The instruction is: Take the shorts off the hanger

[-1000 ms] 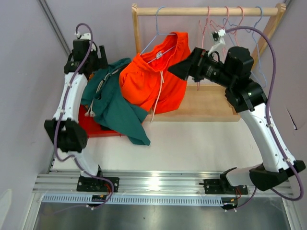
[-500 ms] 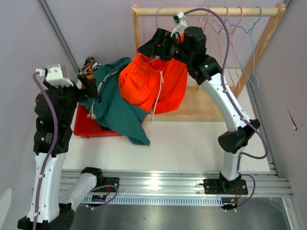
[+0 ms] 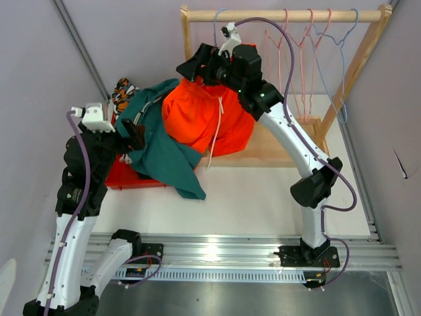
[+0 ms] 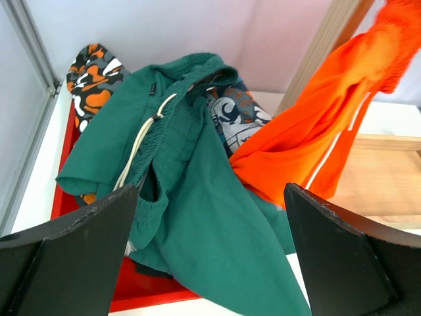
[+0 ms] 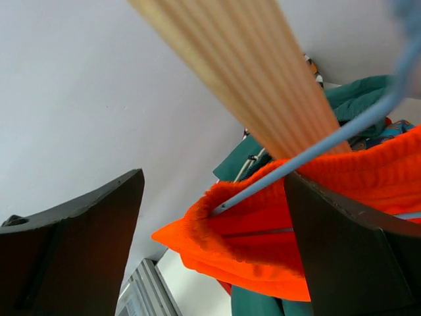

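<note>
Beside right tool [image 3: 187, 62], orange shorts [image 3: 197, 115].

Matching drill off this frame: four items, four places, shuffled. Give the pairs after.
1 orange shorts
2 green shorts
3 orange-black print shorts
4 red tray

a at the tray's far end
b hung on the blue hanger
c flat on the table, under the pile
d spilling over the tray's near edge

Pairs: 1-b, 2-d, 3-a, 4-c
</note>
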You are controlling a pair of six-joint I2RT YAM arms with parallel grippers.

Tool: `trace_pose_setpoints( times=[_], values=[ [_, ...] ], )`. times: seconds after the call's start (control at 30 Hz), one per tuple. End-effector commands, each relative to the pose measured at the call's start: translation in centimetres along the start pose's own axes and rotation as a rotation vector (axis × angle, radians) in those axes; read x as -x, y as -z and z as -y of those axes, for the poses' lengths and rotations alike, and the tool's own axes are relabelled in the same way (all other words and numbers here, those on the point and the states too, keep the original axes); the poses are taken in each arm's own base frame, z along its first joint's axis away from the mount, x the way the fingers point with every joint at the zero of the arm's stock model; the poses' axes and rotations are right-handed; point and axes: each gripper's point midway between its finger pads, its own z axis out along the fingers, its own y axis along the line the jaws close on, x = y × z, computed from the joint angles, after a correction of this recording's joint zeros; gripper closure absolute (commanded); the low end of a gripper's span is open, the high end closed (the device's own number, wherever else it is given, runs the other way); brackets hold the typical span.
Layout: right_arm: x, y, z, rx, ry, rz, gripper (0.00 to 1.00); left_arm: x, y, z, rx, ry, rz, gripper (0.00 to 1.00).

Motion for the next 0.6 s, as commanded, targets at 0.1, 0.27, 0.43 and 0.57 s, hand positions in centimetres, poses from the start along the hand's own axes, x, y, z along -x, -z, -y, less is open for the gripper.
trace_pose_setpoints(
  times=[0.1, 0.27, 0.43, 0.57],
  values=[
    [2.5, 0.6, -3.1, -0.02, 0.097, 0.189, 0.12, 0.3, 0.2, 1.3, -0.06, 0.014, 0.03, 0.01],
    [3.0, 1.5, -2.4, -0.104, 0.111, 0.265, 0.25, 0.3, 0.3, 1.6, -0.072, 0.014, 0.036, 0.01],
    [4.1, 3.1, -1.7, -0.197, 0.129, 0.358, 0.32, -0.2, 0.2, 1.8, -0.08, 0.009, 0.028, 0.01],
    [5.9, 5.4, -2.1, -0.213, 0.123, 0.45, 0.3, -0.6, 0.0, 2.0, -0.083, 0.006, 0.021, 0.01]
  ],
)
